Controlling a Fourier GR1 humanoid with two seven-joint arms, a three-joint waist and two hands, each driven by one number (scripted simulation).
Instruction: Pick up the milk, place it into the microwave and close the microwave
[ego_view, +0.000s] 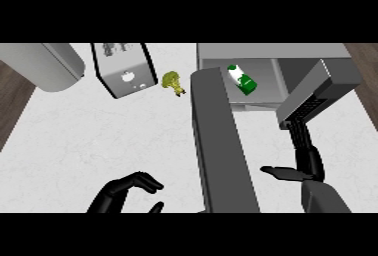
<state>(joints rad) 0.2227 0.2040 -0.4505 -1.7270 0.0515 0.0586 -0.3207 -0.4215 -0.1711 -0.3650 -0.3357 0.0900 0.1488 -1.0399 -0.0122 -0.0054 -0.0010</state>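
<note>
The milk (242, 80) sits tilted inside the microwave (273, 52), whose door (221, 145) stands open toward the viewer. The right hand (291, 172) hangs open and empty, fingers straight, right of the door and well below the milk. The left hand (122, 195), loosely curled, holds nothing over the desk (96, 135).

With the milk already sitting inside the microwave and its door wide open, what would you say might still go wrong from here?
1. The milk leans near the front of the microwave; a swinging door might clip or topple it.
2. The right robot hand sits on the cavity side of the door, so it may have to travel around the door's edge before pushing.
3. The left robot hand rests low beside the door and may be brushed.
</note>
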